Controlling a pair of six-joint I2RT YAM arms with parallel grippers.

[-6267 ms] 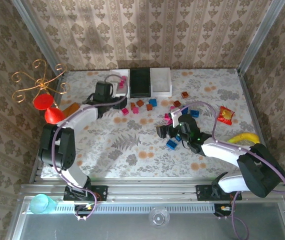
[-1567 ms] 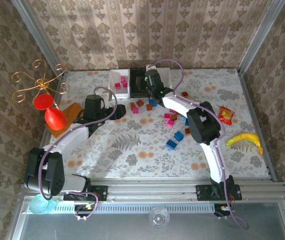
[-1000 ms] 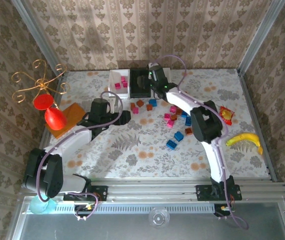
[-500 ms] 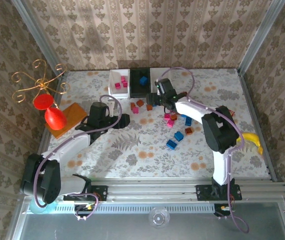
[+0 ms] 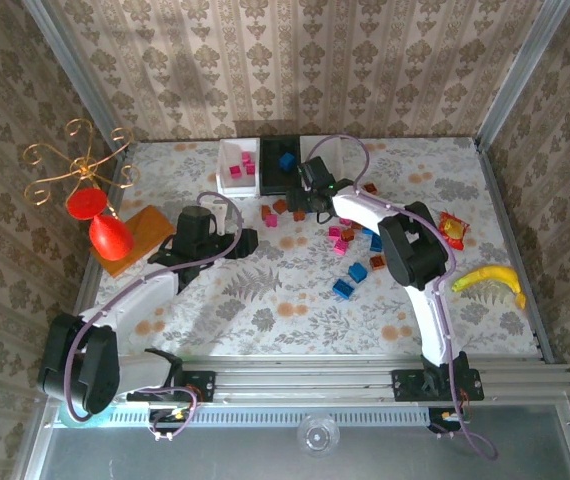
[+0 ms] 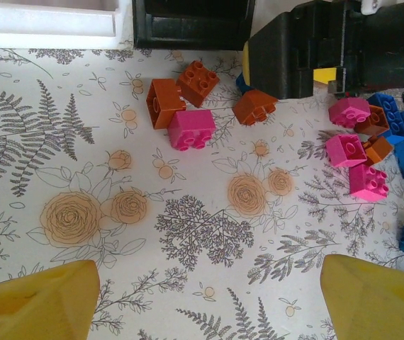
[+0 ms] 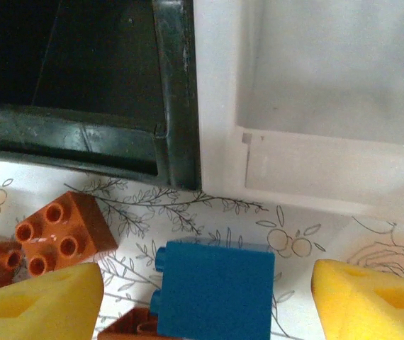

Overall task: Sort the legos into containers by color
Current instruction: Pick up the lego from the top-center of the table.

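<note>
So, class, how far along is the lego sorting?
Done: several pink legos lie in the left white bin, one blue lego in the black bin. In hand: nothing; left claw and right claw are open, the right over a blue brick by the bins. Left: most bricks, scattered on the table; the right white bin looks empty.

no readable text, labels or numbers; print on the snack packet (image 5: 452,230) too small to read
</note>
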